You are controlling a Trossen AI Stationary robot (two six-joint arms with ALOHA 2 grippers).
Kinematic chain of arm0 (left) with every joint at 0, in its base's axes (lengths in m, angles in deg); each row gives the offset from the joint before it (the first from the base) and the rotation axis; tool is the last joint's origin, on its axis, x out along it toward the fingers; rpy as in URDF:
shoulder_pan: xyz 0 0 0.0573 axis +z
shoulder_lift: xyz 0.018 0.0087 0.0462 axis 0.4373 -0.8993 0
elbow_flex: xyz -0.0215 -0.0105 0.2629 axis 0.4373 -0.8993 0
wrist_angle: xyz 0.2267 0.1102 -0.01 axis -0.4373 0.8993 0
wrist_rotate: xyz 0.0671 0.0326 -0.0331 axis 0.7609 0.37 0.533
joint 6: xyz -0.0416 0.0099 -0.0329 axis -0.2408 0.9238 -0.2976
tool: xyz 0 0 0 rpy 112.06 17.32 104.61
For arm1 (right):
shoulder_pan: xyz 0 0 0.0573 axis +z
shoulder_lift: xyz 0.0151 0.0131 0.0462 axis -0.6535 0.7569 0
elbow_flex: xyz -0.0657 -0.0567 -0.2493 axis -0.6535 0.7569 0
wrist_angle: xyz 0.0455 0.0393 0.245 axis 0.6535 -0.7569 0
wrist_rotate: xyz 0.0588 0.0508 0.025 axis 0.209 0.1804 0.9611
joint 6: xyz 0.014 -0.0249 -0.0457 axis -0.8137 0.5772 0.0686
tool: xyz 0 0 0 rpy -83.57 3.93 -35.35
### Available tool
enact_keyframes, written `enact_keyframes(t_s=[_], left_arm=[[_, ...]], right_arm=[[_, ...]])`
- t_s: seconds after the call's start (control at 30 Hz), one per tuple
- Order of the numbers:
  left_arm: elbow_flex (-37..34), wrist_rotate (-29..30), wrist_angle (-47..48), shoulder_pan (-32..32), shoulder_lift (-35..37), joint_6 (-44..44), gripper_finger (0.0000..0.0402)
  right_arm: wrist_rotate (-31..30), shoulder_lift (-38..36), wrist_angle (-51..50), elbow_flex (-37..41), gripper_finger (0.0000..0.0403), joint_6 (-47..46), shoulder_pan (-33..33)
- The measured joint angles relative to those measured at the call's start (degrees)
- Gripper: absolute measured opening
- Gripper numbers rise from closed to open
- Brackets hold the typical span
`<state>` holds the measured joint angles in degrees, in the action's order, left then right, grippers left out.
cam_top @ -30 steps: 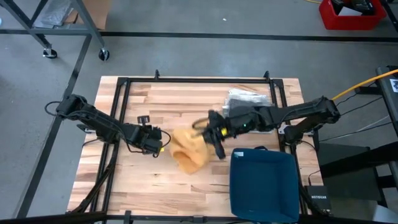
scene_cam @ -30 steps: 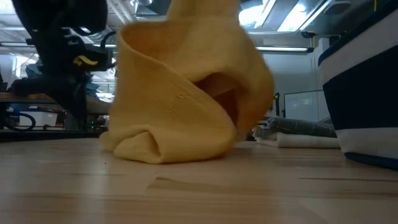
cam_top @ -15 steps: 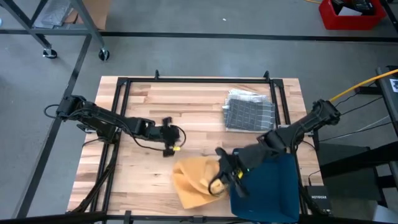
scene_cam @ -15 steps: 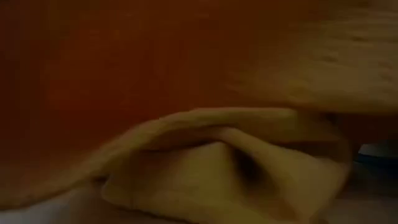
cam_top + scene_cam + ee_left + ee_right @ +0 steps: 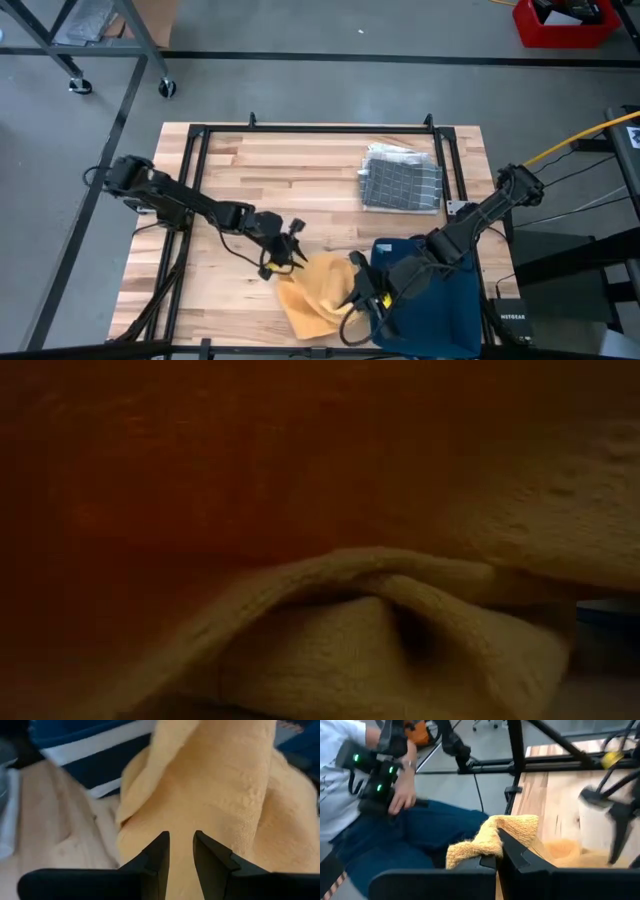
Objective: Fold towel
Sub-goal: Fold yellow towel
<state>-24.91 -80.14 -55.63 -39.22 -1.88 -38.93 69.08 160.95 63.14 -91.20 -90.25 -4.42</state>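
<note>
The yellow towel (image 5: 315, 292) hangs from my right gripper over the wooden table near its front edge, right beside the blue bin (image 5: 440, 285). It fills the low view (image 5: 400, 640). My right gripper (image 5: 358, 296) reaches over the bin's left side and is shut on the towel (image 5: 485, 840). My left gripper (image 5: 292, 256) stands at the towel's far left edge with a narrow gap between its fingers (image 5: 181, 842). Nothing is between them, and the towel (image 5: 215, 795) lies just ahead. My right gripper pinches a bunched bit of the towel's right edge (image 5: 492, 836) between its two fingers, coming from the table's right and slanting down. The held bit is raised high; the rest of the towel hangs down from it. Whether my left gripper touches the towel, I cannot tell.
A grey folded cloth (image 5: 402, 180) lies at the back right. The blue bin with a white stripe (image 5: 90, 745) stands at the front right. A person in blue trousers (image 5: 395, 845) sits beyond the table's front edge holding a device. Bare wood lies at the left and centre.
My right gripper has swung from the table's middle toward the near edge, staying shut and dragging the towel with it up against the low camera. My left gripper has gone right and toward the near edge after the towel, and it has turned about at the wrist.
</note>
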Motion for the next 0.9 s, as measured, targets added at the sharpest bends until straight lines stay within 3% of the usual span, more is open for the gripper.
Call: enact_keyframes(t_s=[0.2,0.4,0.57,0.73,0.9], left_arm=[[0.0,7.3,-17.0,-0.9,-8.1,1.0,0.0076],[0.0,8.0,-29.4,-0.3,-13.2,-3.5,0.0077],[0.1,7.3,-25.9,-0.8,-13.9,-7.7,0.0091],[0.0,7.7,-26.4,-1.5,-13.9,-3.3,0.0097],[0.0,16.6,-26.6,-2.1,-13.9,-4.8,0.0098]], right_arm=[[0.0,0.6,5.6,0.0,0.0001,1.9,0.0],[2.3,0.6,9.5,0.0,0.0001,3.3,0.0],[2.7,0.6,9.3,0.0,0.0001,3.5,0.0],[2.6,0.6,9.3,0.0,0.0001,3.5,0.0],[2.7,0.6,9.3,0.0,0.0001,3.5,0.0]])
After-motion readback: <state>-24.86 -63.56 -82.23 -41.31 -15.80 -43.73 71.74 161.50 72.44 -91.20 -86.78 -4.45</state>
